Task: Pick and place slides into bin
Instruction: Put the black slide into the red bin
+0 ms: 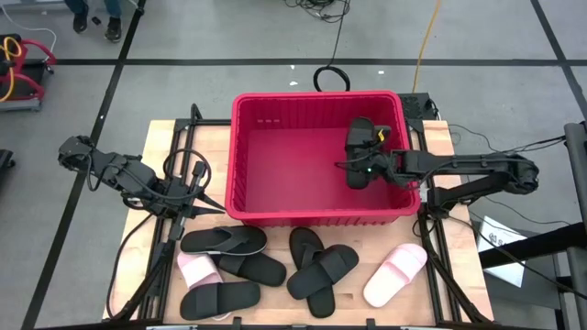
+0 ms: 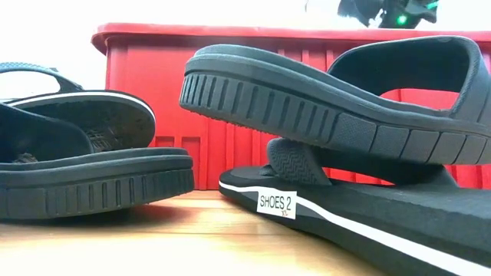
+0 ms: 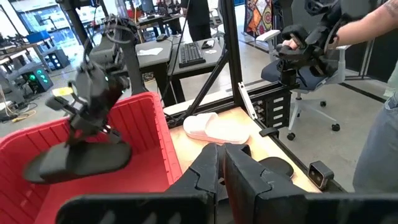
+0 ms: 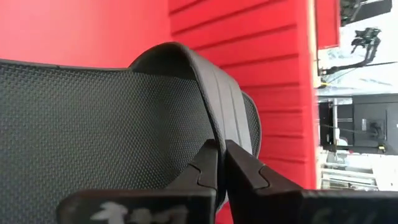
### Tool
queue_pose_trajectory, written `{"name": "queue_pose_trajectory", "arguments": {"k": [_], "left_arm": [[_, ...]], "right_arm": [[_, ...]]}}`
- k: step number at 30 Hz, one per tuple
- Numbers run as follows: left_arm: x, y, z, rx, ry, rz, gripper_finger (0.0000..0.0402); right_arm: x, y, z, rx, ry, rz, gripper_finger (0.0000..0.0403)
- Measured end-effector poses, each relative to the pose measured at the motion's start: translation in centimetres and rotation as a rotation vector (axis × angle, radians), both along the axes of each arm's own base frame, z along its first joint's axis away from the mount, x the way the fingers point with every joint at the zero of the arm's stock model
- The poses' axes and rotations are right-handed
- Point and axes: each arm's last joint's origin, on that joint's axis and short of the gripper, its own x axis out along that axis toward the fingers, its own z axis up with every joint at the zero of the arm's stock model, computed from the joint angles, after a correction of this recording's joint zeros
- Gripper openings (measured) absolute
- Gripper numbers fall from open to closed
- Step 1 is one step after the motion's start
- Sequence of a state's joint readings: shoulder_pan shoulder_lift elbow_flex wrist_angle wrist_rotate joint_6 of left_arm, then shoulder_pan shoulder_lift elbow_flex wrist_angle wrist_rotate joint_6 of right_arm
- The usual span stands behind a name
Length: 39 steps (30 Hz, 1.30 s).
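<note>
The left gripper [image 1: 213,207] waits with fingers nearly together, holding nothing, beside the red bin [image 1: 240,156]. About 7 slides [image 1: 266,266] lie on the table in front. Over the bin's right side, the right gripper [image 1: 363,166] pinches 1 black slide [image 1: 359,137] for dropping; the bin otherwise looks empty.

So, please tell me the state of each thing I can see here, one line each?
Red perforated plastic bin: upright, empty apart from the held slide.
Black wide-strap rubber slide: gripped over the bin.
Right end effector: shut on that slide.
Left end effector: shut, empty, beside the bin.
Pale pink foam slide: lying on the table.
</note>
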State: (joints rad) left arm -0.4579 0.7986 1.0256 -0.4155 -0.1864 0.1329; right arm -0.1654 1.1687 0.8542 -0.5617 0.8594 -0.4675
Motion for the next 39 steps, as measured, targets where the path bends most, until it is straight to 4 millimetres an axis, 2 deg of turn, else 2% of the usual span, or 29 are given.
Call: {"name": "queue_pose_trajectory", "arguments": {"k": [12,23,32,39], "left_arm": [[0.0,0.0,0.0,-0.004,0.001,0.001,0.0026],[0.0,0.0,0.0,-0.005,0.001,0.01,0.0026],[0.1,0.3,0.0,0.009,-0.007,0.092,0.0026],[0.1,1.1,0.1,0.033,-0.031,0.394,0.0026]], "right_arm": [[-1.3,0.2,-4.7,-0.008,0.095,0.04,0.0002],[-2.1,0.4,-7.1,-0.015,0.101,0.056,0.0002],[-2.0,0.5,-7.2,0.009,0.111,0.104,0.0002],[-1.8,0.4,-7.1,0.004,0.084,0.106,0.0002]]}}
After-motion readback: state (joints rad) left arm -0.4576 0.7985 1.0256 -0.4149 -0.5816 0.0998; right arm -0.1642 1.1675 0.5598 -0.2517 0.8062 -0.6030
